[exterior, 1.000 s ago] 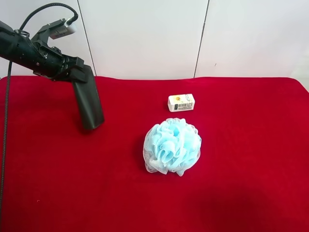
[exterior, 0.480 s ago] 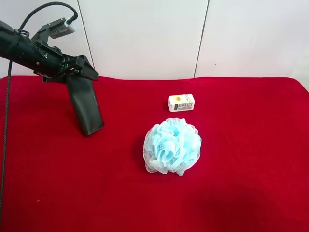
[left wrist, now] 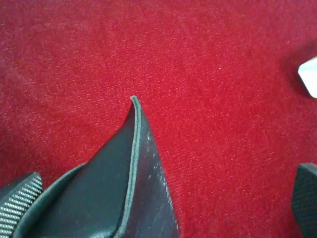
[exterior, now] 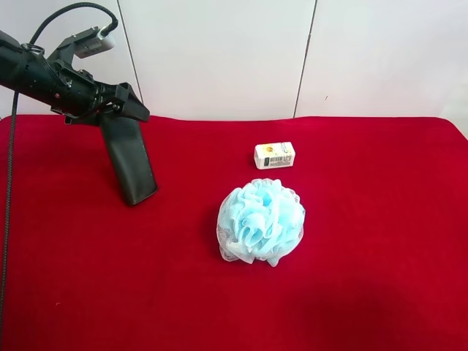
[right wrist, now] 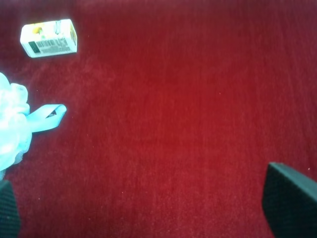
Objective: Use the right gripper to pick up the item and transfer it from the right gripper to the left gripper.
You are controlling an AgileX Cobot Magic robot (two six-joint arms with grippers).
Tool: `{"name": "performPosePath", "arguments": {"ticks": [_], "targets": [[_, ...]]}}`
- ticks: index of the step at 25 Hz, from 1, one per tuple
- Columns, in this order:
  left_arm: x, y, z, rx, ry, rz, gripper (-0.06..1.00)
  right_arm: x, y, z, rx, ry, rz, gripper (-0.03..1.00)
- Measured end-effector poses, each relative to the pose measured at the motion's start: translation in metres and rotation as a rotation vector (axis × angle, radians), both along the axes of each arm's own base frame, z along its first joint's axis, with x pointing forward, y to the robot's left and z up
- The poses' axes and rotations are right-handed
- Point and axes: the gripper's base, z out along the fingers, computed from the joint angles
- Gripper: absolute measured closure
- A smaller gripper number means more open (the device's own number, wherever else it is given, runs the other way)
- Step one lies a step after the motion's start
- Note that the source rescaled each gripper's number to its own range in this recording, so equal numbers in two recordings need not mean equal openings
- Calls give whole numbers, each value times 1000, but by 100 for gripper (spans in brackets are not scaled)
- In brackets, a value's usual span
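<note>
The item, a flat dark grey-black case (exterior: pixel 130 164), hangs steeply at the exterior high view's left, its lower end at the red cloth. The left gripper (exterior: pixel 115 111) is at its top end, jaws spread. In the left wrist view the case (left wrist: pixel 119 193) leans against one fingertip (left wrist: pixel 17 198), and the other fingertip (left wrist: pixel 308 198) is far off it, so the left gripper (left wrist: pixel 163 198) is open. The right gripper (right wrist: pixel 148 208) is open and empty over bare cloth. The right arm is out of the exterior high view.
A light-blue mesh pouf (exterior: pixel 261 221) lies mid-table, also in the right wrist view (right wrist: pixel 12 124). A small white-and-yellow box (exterior: pixel 274 155) lies behind it, seen too in the wrist views (right wrist: pixel 48 37) (left wrist: pixel 309 77). A white wall stands behind the red-covered table (exterior: pixel 365 219).
Since a second ago the left gripper's jaws have spread apart, and the case has shifted a little down and to the left. Nothing has moved in the last half second.
</note>
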Motion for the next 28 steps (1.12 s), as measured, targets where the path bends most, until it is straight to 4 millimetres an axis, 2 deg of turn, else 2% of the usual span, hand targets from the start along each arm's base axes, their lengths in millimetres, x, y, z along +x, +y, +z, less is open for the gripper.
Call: {"name": "performPosePath", "arguments": {"ticks": [7,17,23,28], "targets": [[0,0,2,1,-8,3,-5,0,0,0,0,0,0,4],[-11,5,49,49,-164,23,-5,0,0,0,0,0,0,4],[-33,6,80,95,-185,-19,-5,0,0,0,0,0,0,4],[-66,6,106,110,-112,-51,-5,0,0,0,0,0,0,4]]}}
